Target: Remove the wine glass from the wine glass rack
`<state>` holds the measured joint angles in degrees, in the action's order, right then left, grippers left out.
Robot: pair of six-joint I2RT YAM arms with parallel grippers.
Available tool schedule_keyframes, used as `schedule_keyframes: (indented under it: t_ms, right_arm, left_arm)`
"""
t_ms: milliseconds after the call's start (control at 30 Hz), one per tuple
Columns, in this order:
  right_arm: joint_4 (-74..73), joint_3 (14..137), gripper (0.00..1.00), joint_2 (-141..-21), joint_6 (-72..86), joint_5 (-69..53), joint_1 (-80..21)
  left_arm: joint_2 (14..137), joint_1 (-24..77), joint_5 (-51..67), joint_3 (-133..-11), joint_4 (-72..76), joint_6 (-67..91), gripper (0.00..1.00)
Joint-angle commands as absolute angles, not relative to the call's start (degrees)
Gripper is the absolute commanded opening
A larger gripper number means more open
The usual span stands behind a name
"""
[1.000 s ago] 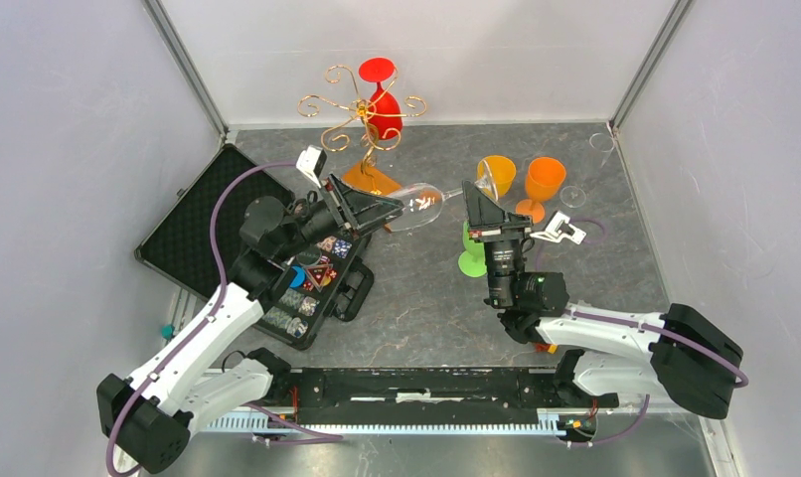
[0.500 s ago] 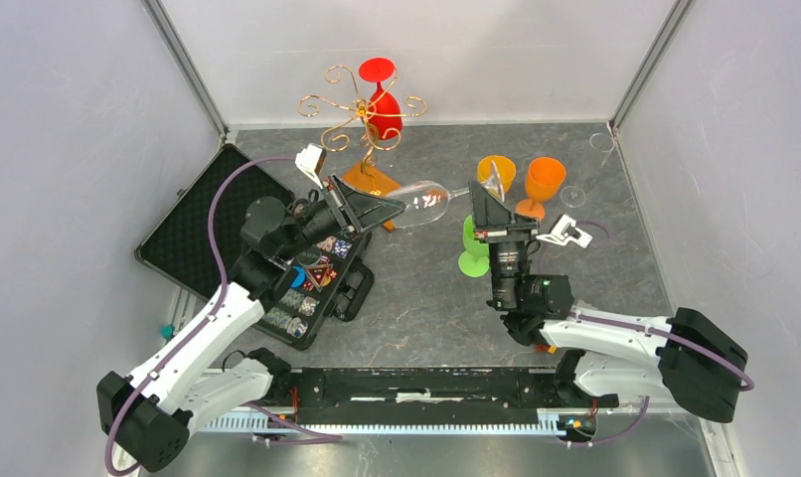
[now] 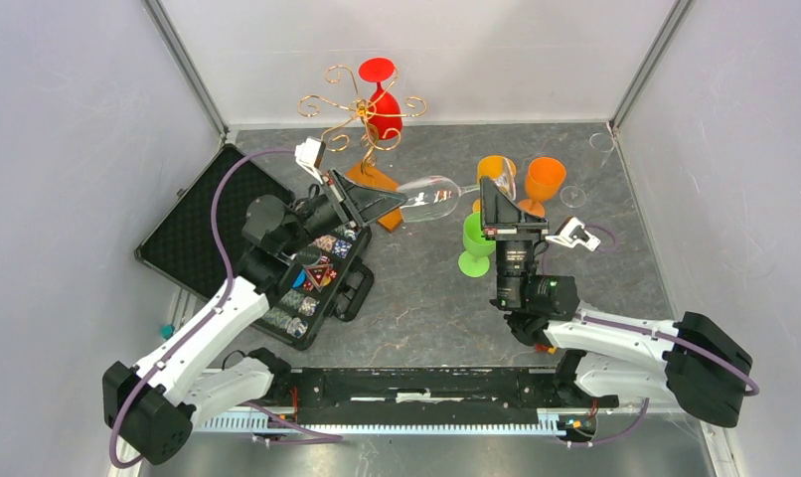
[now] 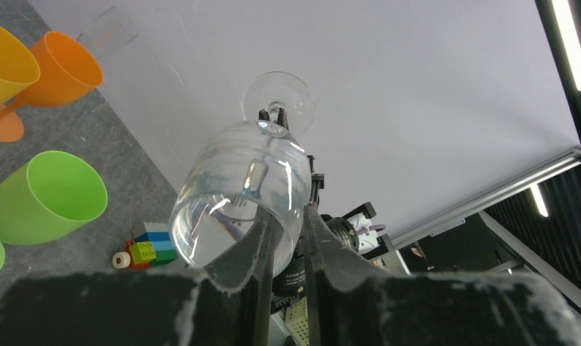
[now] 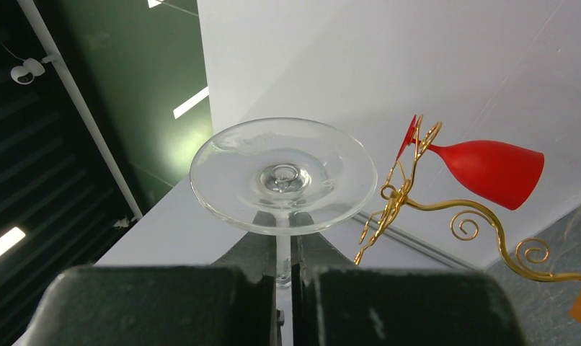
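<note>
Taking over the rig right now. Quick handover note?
The left gripper straddles the bowl rim of the clear wine glass; firm grip unclear.
The right gripper is shut on its stem, just under the foot.
The glass is off the wine glass rack, held sideways in the air between the arms.
The red wine glass hangs on the rack.
Left: set the clear glass on the table.

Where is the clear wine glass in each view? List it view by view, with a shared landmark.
Top external: clear wine glass just above centre, lying sideways.
Left wrist: glass at centre, bowl toward the camera.
Right wrist: glass at centre, round foot facing the camera.
Landmarks: green cup, top and left wrist; gold rack, top and right wrist.
</note>
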<state>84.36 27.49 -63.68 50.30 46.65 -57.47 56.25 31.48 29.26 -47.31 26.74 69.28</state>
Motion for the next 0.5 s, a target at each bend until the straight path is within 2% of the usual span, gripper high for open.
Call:
schedule_keyframes:
  t_ms: [0, 133, 367, 400, 467]
  right_arm:
    - [93.8, 28.2, 0.00, -64.3, 52.7, 46.1, -57.6]
    - [93.8, 28.4, 0.00, -64.9, 53.4, 45.6, -57.5]
    - [93.7, 28.3, 0.00, -64.9, 53.8, 45.4, -57.6]
    - [93.5, 28.3, 0.00, -65.1, 53.9, 45.2, -57.6]
    - [93.1, 28.3, 0.00, -65.2, 54.5, 45.2, -57.6]
  left_arm:
    - [57.4, 31.9, 30.6, -50.4, 32.5, 68.3, 0.26]
    - [58.5, 32.3, 31.4, -51.2, 32.7, 69.2, 0.32]
    - [58.7, 32.5, 31.7, -51.5, 33.3, 70.7, 0.18]
    - [59.1, 32.7, 32.0, -51.8, 33.3, 70.8, 0.19]
    - [59.7, 33.0, 32.5, -52.4, 33.2, 71.3, 0.29]
